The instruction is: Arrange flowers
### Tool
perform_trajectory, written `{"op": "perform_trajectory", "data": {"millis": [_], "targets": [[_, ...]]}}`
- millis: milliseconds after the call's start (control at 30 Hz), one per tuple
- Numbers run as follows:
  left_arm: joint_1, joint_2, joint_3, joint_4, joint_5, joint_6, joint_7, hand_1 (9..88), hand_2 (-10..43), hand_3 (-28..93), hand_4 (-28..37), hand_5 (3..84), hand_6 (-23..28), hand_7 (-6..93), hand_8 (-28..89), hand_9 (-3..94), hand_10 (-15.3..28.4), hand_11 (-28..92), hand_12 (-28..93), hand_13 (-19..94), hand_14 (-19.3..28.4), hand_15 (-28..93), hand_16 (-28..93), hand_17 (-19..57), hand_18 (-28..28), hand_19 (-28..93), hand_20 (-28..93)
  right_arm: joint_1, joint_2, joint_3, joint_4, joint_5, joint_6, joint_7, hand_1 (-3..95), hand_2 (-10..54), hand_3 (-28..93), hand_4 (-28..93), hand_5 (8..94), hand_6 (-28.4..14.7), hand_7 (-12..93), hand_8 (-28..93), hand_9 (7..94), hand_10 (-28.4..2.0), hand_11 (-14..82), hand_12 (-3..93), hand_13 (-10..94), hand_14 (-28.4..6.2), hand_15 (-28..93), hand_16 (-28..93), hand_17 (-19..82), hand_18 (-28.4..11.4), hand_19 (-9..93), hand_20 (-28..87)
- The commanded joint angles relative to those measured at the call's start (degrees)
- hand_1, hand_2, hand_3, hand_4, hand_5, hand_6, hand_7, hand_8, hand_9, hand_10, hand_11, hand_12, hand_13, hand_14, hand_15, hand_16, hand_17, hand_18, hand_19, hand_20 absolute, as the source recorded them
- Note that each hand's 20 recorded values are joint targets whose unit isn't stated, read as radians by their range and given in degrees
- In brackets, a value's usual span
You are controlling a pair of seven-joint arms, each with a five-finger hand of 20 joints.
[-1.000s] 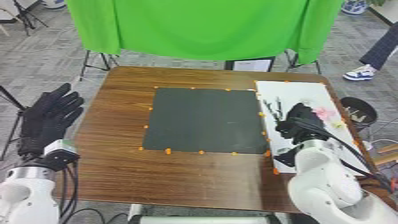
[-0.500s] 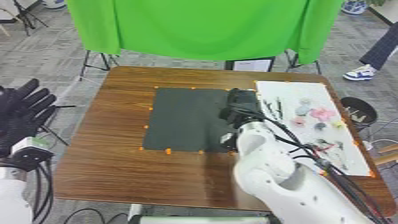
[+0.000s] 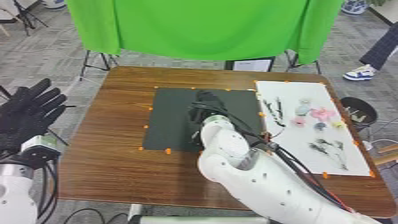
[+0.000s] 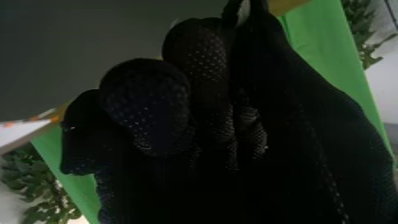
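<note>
Right robot hand (image 3: 206,102) is over the dark mat (image 3: 169,122), moved left off the white sheet (image 3: 293,145); can't tell if released, clenched or grasping. Left robot hand (image 3: 25,120) fingers spread, straight. Flowers (image 3: 322,114) lie on white sheet.

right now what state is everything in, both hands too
left hand, open, raised beside the table
right hand, over the dark sheet; can't tell if it holds anything
dark sheet, flat, partly covered by the right arm
white sheet, flat
pink flower, lying on the white sheet, not held
green cloth, hanging
</note>
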State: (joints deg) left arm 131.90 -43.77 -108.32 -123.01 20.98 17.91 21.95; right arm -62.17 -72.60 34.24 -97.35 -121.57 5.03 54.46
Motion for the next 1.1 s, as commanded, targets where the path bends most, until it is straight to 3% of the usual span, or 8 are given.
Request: {"op": "perform_trajectory", "data": {"millis": [33,100,200,367,600,900,1100], "targets": [[-2.03,1.21,2.82,0.07,-0.69,1.17,-0.88,26.3,10.1,70,-28.3,41.4,10.1,10.4,-6,34.4,16.8,21,14,21,16.6,34,-5,-6.3,15.2,33,10,0.65,-5.33,-3.99,2.38,-0.41,0.1,2.52,53.4,-9.5,74,-2,73.1,-9.2,54,19,93.7,-7.1,24.3,50.4,94,-4.4,47,44,72,-14.2,82,36],[-2.38,1.47,3.54,0.04,-0.8,1.55,-0.49,26.2,10.1,70,-28.3,41.5,10.1,10.5,-6,34.4,16.8,21,14,21,16.6,34,-5,-6.3,15.2,33,10,0.7,-5.59,-5.12,2.86,-0.9,0.39,2.8,53.3,-9.5,74,-2,73.1,-9.2,54,19,93.7,-7.0,24.6,50.1,94,-4.4,47,44,72,-14.3,83,36],[-2.97,1.65,3.82,0.03,-0.35,1.74,-1.32,26.3,10.1,70,-28.3,41.5,10.1,10.5,-6,34.3,16.8,21,14,21,16.6,34,-5,-6.4,15.2,33,10,-0.71,-6.85,-4.73,3.49,-1.26,0.03,3.41,53.4,-9.5,74,-2,73.2,-9.1,54,19,93.7,-7.0,24.7,49.7,94,-4.5,47,44,72,-14.3,83,35],[-3.88,1.74,5.2,0.18,-0.75,2.3,-0.72,26.3,10.1,70,-28.3,41.5,10.1,10.5,-6,34.2,16.8,21,14,21,16.6,34,-5,-6.4,15.2,33,10,-3.21,-8.8,-3.8,4.11,-3.04,-0.89,2.65,53.9,-9.5,74,-4,72.9,-9.0,54,19,93.7,-7.0,24.6,49.2,94,-4.7,47,43,72,-14.2,83,35],[-6.27,1.45,7.98,1.01,-1.07,2.81,-0.58,26.9,10.2,71,-28.3,41.6,10.1,10.5,-6,34.2,16.7,21,14,21,16.5,34,-5,-6.3,15.2,33,10,-6.4,-11.4,-0.83,6.06,-4.54,-2.38,3.35,55.3,-9.5,74,-9,71.9,-8.6,54,18,93.6,-6.9,23.3,49.0,94,-5.2,47,42,73,-13.6,83,33],[-5.78,1.39,8.13,0.98,-1.74,2.95,0.39,27.0,10.1,71,-28.3,41.8,10.2,10.9,-6,34.1,16.7,21,14,21,16.4,34,-5,-6.4,15.2,33,10,-7.04,-11.65,-0.4,6.07,-4.13,-0.95,3.78,54.1,-9.5,74,-11,71.2,-7.3,55,16,93.7,-7.7,24.3,46.0,94,-5.9,47,40,73,-12.6,83,30],[-7.17,1.33,9.5,1.55,-1.32,2.27,-0.78,26.9,10.1,71,-28.3,41.9,10.2,11.2,-7,34.1,16.8,21,14,21,16.4,34,-5,-6.2,15.1,33,10,-7.12,-11.79,0.35,5.95,-2.56,1.81,4.21,52.9,-9.5,71,-13,71.5,-6.6,55,17,93.7,-8.4,24.5,41.7,94,-6.2,48,37,74,-12.2,84,28]]}}
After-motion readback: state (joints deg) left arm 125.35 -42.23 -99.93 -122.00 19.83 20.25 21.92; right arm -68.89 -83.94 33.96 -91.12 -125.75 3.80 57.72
